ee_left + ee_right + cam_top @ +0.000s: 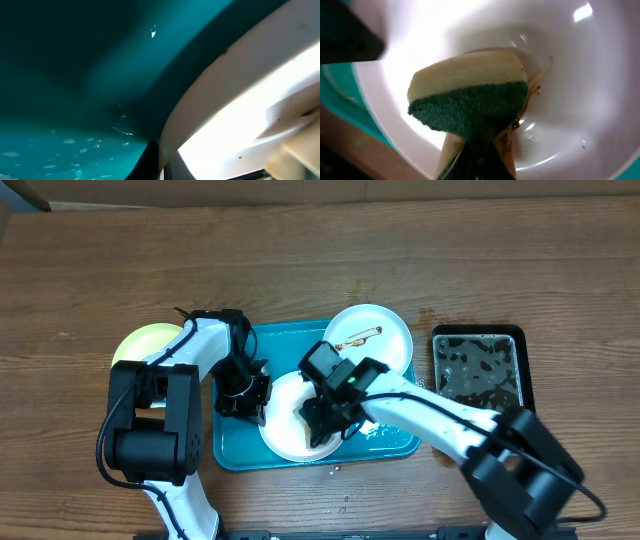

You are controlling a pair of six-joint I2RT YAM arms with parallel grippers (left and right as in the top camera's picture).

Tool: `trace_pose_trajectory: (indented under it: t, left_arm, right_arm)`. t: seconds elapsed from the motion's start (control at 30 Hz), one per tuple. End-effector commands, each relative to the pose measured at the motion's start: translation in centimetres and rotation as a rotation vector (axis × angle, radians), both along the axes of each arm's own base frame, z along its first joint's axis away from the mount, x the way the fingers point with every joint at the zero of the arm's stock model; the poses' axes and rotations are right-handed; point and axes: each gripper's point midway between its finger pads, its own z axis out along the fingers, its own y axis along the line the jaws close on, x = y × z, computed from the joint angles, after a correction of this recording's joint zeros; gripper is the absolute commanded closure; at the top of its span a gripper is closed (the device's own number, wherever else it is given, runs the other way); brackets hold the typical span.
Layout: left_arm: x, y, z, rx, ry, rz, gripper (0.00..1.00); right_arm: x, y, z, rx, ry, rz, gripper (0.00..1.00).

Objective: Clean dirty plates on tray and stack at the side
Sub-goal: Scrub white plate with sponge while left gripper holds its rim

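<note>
A white plate (290, 425) lies in the turquoise tray (285, 345). My left gripper (250, 395) is shut on this plate's left rim; in the left wrist view the rim (210, 90) runs between the dark fingers (150, 160). My right gripper (325, 418) is shut on a yellow sponge with a green scouring face (470, 95), which is pressed into the plate (570, 65) beside a brown smear (535, 90). A second white plate (370, 335) with a brown smear sits at the tray's far right corner. A pale yellow-green plate (145, 345) rests on the table to the left.
A black tray of murky water (478, 370) stands on the table right of the turquoise tray. Water drops (65, 145) dot the turquoise tray floor. Small crumbs lie on the wood in front of the tray (335, 470).
</note>
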Motion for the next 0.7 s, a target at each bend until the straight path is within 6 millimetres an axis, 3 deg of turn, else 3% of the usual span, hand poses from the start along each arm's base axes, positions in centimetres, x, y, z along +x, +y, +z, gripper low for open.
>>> trace_pose_trajectory:
  t: [0.0,0.2,0.3,0.5,0.67]
  left_arm:
    - [-1.0,0.8,-1.6,0.056,0.031,-0.003,0.96]
    - [-0.9,0.8,-1.6,0.056,0.028,-0.002,0.96]
    - [-0.9,0.8,-1.6,0.056,0.027,-0.002,0.96]
    - [-0.8,0.8,-1.6,0.056,0.026,-0.003,0.96]
    - [-0.8,0.8,-1.6,0.056,0.026,-0.003,0.96]
  right_arm:
    - [0.8,-1.2,-1.9,-0.092,-0.017,-0.09,0.96]
    - [2.8,-3.2,-4.3,-0.221,-0.088,-0.211,0.96]
    - [4.1,-4.3,-4.3,-0.272,-0.146,-0.333,0.96]
    - [5.1,-3.4,-4.1,-0.227,-0.178,-0.352,0.96]
    - [6.3,-4.4,-3.8,-0.269,-0.248,-0.416,0.96]
